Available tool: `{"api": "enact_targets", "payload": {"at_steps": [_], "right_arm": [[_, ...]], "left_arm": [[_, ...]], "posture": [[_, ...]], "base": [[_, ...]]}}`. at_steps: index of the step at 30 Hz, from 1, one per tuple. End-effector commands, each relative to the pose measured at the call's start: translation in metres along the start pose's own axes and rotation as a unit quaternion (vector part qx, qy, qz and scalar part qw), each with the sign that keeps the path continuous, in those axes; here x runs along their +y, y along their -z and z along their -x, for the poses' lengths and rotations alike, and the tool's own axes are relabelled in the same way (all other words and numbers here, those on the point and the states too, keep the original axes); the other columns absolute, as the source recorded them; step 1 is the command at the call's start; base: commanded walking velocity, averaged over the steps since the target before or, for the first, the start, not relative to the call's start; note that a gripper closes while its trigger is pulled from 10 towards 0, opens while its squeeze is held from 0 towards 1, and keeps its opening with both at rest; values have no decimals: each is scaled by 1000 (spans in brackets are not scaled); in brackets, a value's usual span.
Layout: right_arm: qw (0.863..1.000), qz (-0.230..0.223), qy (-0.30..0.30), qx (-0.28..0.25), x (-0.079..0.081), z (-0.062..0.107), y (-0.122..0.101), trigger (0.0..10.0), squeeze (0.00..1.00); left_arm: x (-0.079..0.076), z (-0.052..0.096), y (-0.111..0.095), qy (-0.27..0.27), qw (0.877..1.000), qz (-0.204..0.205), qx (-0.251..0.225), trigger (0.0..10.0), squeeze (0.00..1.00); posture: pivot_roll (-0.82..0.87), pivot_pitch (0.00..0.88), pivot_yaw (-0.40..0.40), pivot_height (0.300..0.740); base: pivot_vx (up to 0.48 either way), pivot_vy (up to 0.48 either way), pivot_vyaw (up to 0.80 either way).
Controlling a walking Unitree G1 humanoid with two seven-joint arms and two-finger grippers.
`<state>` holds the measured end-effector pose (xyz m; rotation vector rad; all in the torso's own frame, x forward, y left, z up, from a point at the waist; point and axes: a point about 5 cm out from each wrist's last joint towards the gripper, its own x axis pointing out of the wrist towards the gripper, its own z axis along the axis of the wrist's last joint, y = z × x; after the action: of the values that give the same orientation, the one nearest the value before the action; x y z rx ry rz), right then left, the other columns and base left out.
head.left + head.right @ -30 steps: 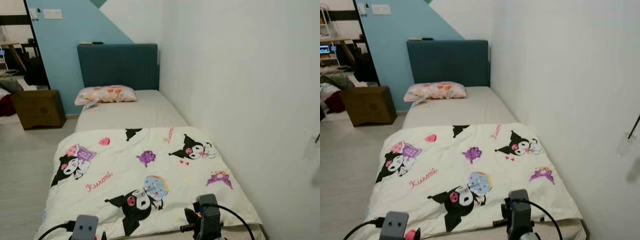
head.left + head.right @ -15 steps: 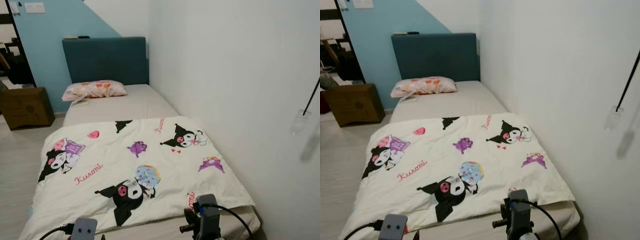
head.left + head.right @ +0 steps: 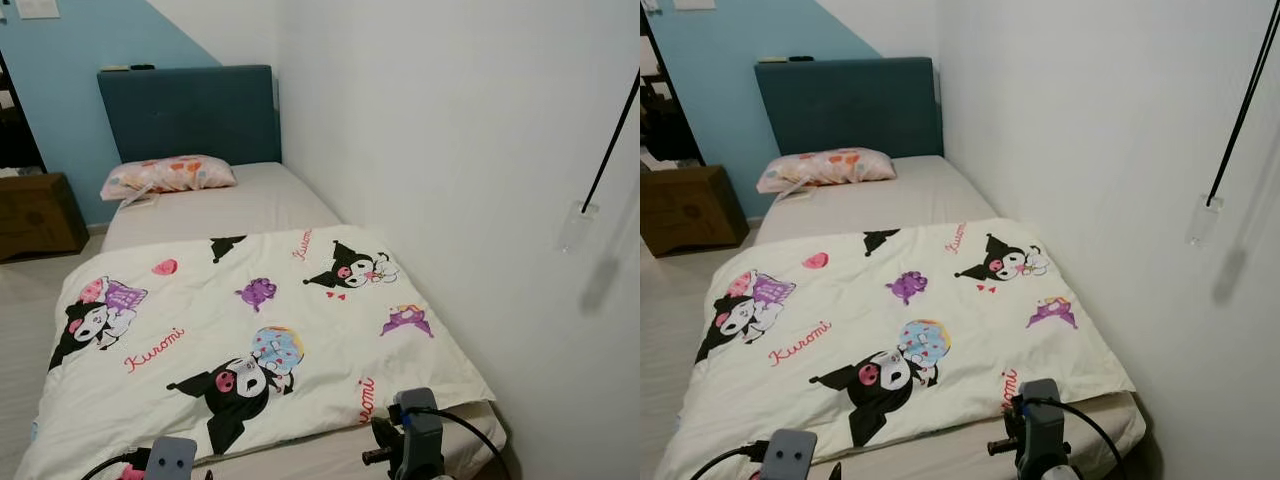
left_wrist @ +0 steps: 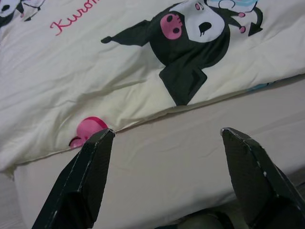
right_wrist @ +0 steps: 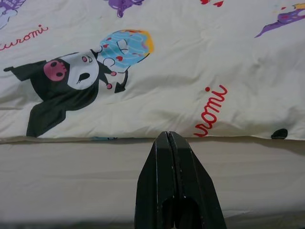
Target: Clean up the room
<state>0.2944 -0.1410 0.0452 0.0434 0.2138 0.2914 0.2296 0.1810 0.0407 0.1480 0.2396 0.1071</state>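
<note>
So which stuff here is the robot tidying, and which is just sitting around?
For the job:
- cartoon blanket, spread flat
- bed
- pillow at the headboard
- left gripper, fingers open
- right gripper, fingers shut

Just there:
- brown cabinet
- hanging black cord

A bed runs lengthwise away from the camera, its right side against a wall and its headboard at the far end. A pillow lies on the mattress just before the headboard, toward the left. A blanket covers the near half of the mattress; a wooden cabinet stands on the floor left of the bed.
</note>
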Motion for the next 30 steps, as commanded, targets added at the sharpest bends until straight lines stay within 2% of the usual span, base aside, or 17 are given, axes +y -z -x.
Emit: {"api": "enact_targets", "payload": {"at_steps": [1,22,30], "right_arm": [[1000,-6,-4,12,2,3,6,10000,0],[1000,4,-5,18,0,5,7,10000,0],[1000,2,-11,19,1,4,6,10000,0]], "left_arm": [[0,4,4,-1,1000,1,10,10000,0],[-3,8,9,-3,1000,9,20,10000,0],[1,8,10,-12,1000,7,20,10000,0]], "posture": [[-40,127,-14,596],[-47,141,-26,586],[-47,147,-33,576]], "base": [[0,0,0],[0,0,0],[0,0,0]]}}
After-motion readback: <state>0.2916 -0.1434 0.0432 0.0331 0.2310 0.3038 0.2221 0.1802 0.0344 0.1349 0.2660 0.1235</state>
